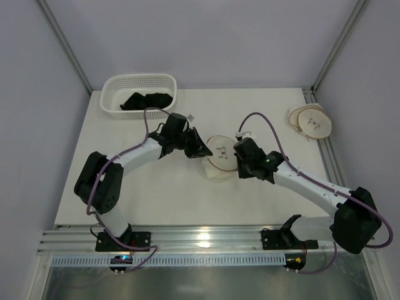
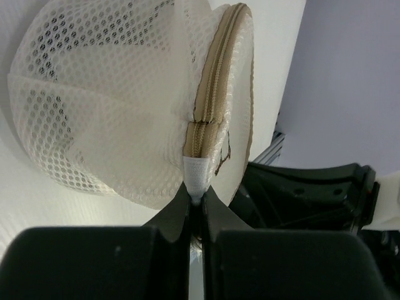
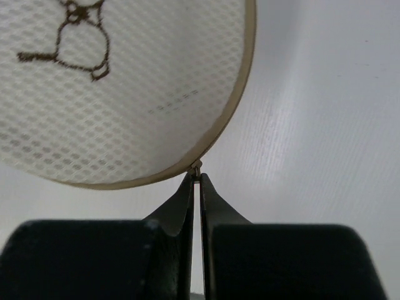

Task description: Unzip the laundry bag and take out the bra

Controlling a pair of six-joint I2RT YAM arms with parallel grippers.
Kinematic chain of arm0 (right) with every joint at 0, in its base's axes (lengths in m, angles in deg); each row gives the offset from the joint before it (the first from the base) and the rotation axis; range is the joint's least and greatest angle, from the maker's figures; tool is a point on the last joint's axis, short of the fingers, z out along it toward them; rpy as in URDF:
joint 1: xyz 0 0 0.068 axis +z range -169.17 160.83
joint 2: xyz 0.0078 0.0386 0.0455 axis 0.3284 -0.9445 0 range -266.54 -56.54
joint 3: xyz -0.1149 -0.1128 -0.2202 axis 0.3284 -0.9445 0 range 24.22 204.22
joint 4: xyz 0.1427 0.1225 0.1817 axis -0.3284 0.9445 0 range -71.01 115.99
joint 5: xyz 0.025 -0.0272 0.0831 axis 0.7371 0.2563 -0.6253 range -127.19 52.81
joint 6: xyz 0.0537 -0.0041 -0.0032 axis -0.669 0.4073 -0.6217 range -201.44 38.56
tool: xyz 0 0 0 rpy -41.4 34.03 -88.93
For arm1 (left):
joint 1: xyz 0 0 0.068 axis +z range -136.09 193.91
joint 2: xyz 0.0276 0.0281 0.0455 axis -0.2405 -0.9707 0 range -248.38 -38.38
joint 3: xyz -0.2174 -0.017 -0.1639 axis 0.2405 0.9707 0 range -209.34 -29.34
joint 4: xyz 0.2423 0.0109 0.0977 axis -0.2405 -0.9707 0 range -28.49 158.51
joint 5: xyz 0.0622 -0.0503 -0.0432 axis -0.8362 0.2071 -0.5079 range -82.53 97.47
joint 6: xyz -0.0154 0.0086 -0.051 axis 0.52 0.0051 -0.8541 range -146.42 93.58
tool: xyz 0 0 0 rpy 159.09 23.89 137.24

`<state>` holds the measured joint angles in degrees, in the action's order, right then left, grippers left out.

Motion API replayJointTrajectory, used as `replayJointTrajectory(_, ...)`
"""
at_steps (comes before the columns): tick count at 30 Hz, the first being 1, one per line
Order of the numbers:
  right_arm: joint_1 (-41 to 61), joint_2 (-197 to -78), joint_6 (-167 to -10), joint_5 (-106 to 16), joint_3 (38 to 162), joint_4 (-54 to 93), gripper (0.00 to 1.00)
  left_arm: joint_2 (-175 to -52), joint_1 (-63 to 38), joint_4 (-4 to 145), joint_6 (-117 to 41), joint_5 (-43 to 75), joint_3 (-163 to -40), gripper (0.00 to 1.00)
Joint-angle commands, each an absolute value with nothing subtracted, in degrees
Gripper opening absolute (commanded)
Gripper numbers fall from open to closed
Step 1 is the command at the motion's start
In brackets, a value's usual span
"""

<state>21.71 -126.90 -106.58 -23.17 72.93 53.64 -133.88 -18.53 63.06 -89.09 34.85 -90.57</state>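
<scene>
The laundry bag (image 1: 219,161) is a round cream mesh pouch with a brown-trimmed zip rim, mid-table between both arms. My left gripper (image 1: 201,150) is at its left side, shut on a white fabric tab (image 2: 197,178) at the end of the zip (image 2: 215,81). My right gripper (image 1: 239,164) is at its right edge, shut on the small metal zip pull (image 3: 196,170) at the rim. The bag's flat top (image 3: 94,94) with a dark stitched mark takes up the upper left of the right wrist view. The bra is not visible; the bag's inside is hidden.
A white lattice basket (image 1: 119,87) with black cloth (image 1: 147,100) in it stands at the back left. A second round cream pouch (image 1: 310,121) lies at the table's back right edge. Aluminium rails run along the front edge.
</scene>
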Motion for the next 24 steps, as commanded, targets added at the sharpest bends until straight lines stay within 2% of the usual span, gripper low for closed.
replayJointTrajectory(1, 18.2, -129.9, -104.5, -17.4, 76.7, 53.8, 0.04, -138.4, -17.6, 48.3, -69.8, 40.6, -98.9, 0.0)
replayJointTrajectory(3, 17.1, -130.7, -103.7, -17.9, 77.4, 53.2, 0.04, -140.8, -16.4, 39.5, -64.5, 39.1, -103.1, 0.0)
replayJointTrajectory(6, 16.9, -130.5, -102.6, -20.8, 78.0, 51.9, 0.04, -145.8, -13.6, 34.4, -59.6, 38.8, -110.2, 0.0)
replayJointTrajectory(10, 16.9, -129.0, -102.2, -25.6, 77.0, 49.8, 0.04, -147.9, -11.0, 42.2, -62.4, 42.9, -112.8, 0.02)
replayJointTrajectory(11, 16.9, -128.7, -102.2, -26.6, 76.8, 49.1, 0.04, -148.1, -10.9, 43.1, -63.0, 42.5, -114.4, 0.09)
replayJointTrajectory(12, 16.9, -128.3, -102.0, -27.7, 76.6, 48.8, 0.04, -148.3, -10.7, 43.5, -64.0, 42.2, -115.3, 0.25)
replayJointTrajectory(14, 17.0, -127.9, -102.0, -30.9, 75.7, 47.9, 0.04, -147.9, -10.7, 45.2, -64.7, 41.3, -116.2, 0.49)
replayJointTrajectory(15, 17.0, -127.5, -101.9, -31.9, 75.5, 47.6, 0.04, -147.0, -10.7, 45.7, -65.5, 40.4, -116.3, 0.67)
replayJointTrajectory(18, 17.3, -126.3, -102.3, -34.8, 74.6, 46.6, 0.04, -144.3, -10.7, 45.4, -67.0, 36.6, -113.9, 0.82)
replayJointTrajectory(20, 17.6, -126.0, -102.6, -38.0, 73.9, 46.0, 0.04, -140.1, -10.8, 45.4, -69.9, 32.9, -110.9, 0.83)
replayJointTrajectory(22, 18.4, -125.6, -102.5, -40.7, 73.5, 45.5, 0.04, -134.3, -10.8, 46.0, -74.6, 31.6, -104.0, 0.89)
replayJointTrajectory(24, 19.7, -125.7, -101.7, -47.3, 73.2, 44.0, 0.03, -130.3, -11.1, 49.0, -78.4, 31.0, -95.5, 0.89)
